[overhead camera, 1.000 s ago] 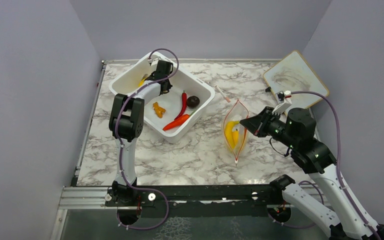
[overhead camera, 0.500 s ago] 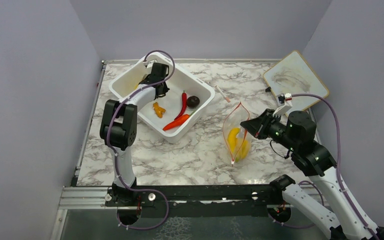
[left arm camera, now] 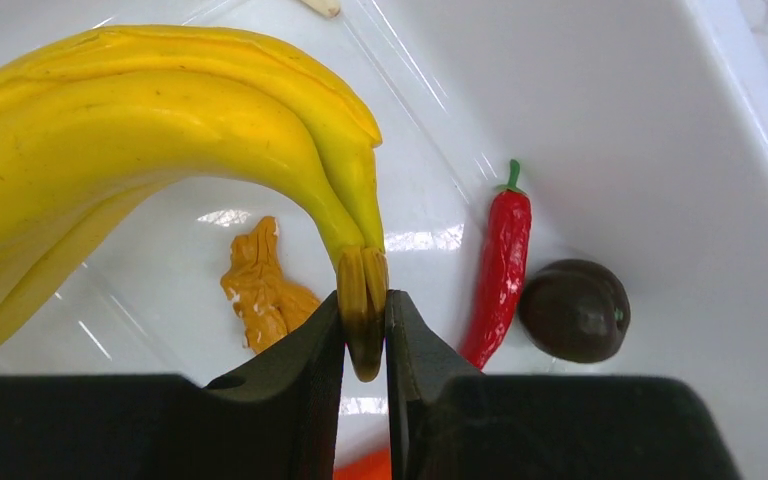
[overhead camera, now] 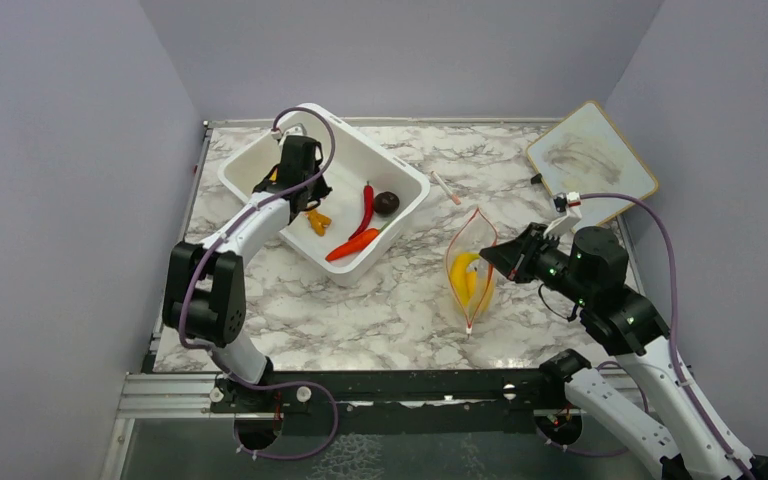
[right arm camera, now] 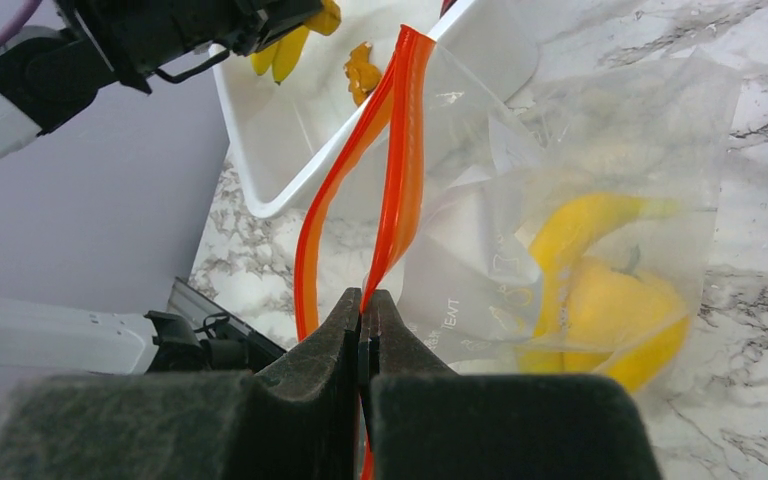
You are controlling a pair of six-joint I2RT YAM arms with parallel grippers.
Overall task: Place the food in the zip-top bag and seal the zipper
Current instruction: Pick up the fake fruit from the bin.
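My left gripper (left arm camera: 365,300) is shut on the stem of a yellow banana (left arm camera: 140,130), held above the white tub (left arm camera: 660,120). Below it lie orange bits (left arm camera: 260,290), a red chili (left arm camera: 500,270), a dark brown fruit (left arm camera: 573,310) and the edge of the carrot (left arm camera: 370,465). My right gripper (right arm camera: 365,300) is shut on the red-orange zipper (right arm camera: 400,130) of the clear zip-top bag (right arm camera: 580,150), whose mouth gapes. Yellow food (right arm camera: 600,300) lies inside it. From above, the bag (overhead camera: 470,272) stands right of the tub (overhead camera: 350,160), by the right gripper (overhead camera: 488,255).
A wood-framed whiteboard (overhead camera: 590,160) lies at the far right, with a small white-and-red stick (overhead camera: 445,187) between it and the tub. The carrot (overhead camera: 353,243) and chili (overhead camera: 365,208) lie toward the tub's near right wall. Grey walls close in the table.
My left arm has risen over the tub, carrying the banana. The right gripper and bag shifted slightly, still pinching the zipper.
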